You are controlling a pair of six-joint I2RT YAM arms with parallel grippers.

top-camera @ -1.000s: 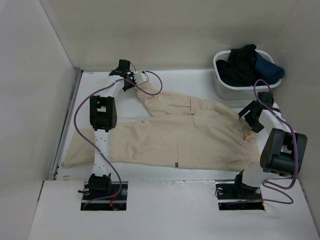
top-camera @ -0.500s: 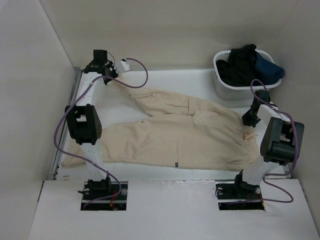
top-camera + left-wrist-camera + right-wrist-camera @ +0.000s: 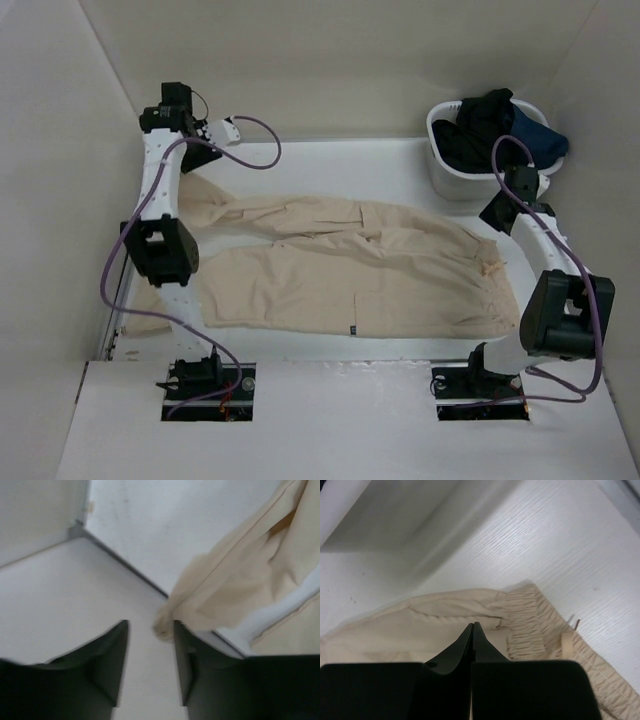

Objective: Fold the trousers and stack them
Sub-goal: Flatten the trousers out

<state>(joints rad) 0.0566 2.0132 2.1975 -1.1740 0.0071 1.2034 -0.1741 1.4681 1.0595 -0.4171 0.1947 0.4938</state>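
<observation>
light beige cloth cargo trousers (image 3: 340,270) lie spread across the white bench (image 3: 350,165), waistband toward the right arm, legs toward the left. left end effector (image 3: 150,625): fingers spread, a leg hem just beyond the tips, not gripped. right end effector (image 3: 472,626): fingers pressed together, nothing between them, over the elastic waistband.

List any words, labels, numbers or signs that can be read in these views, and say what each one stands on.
None can be read.
The small dark tag on the light beige cloth cargo trousers: too small to read.
The white plastic laundry basket: no lettering visible.
</observation>
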